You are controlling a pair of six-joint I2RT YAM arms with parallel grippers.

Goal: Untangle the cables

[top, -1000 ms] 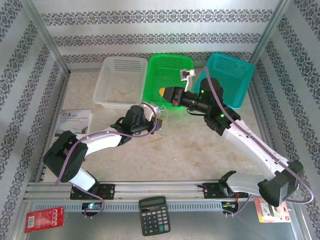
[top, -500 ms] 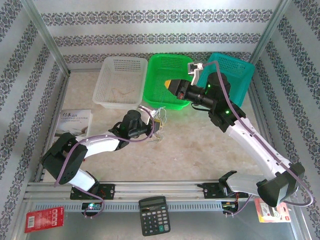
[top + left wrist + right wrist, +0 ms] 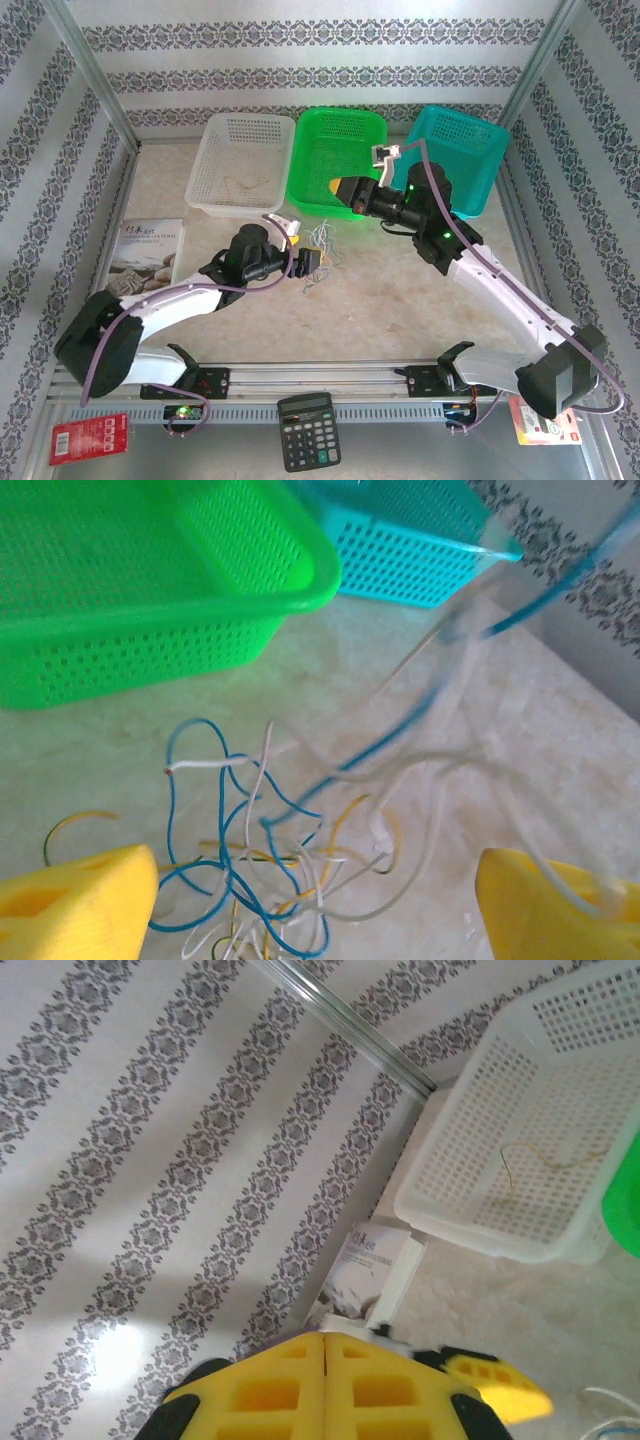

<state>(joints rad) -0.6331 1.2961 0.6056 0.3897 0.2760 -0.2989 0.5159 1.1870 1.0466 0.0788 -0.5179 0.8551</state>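
Observation:
The cables [image 3: 322, 243] lie in a loose tangle of thin blue, white and yellow strands on the table, just in front of the green basket. In the left wrist view the cables [image 3: 265, 865] sit between my yellow fingers [image 3: 85, 900], and some blurred blue and whitish strands rise toward the upper right. My left gripper [image 3: 305, 258] [image 3: 320, 900] is open wide, low over the tangle. My right gripper [image 3: 340, 187] [image 3: 325, 1345] is shut, pads pressed together, raised over the green basket's front edge; I see nothing between them. One tan strand [image 3: 243, 183] [image 3: 545, 1160] lies in the white basket.
Three baskets stand in a row at the back: white [image 3: 212, 165], green [image 3: 335, 135] and teal [image 3: 470, 150]. A booklet [image 3: 148, 245] lies at the left. A calculator [image 3: 309, 443] and red packets sit on the near rail. Metal frame posts edge the table.
My left arm has risen slightly and its gripper has slid toward the near side, exposing the tangle beyond it. My right gripper lowered slightly over the green basket, still shut.

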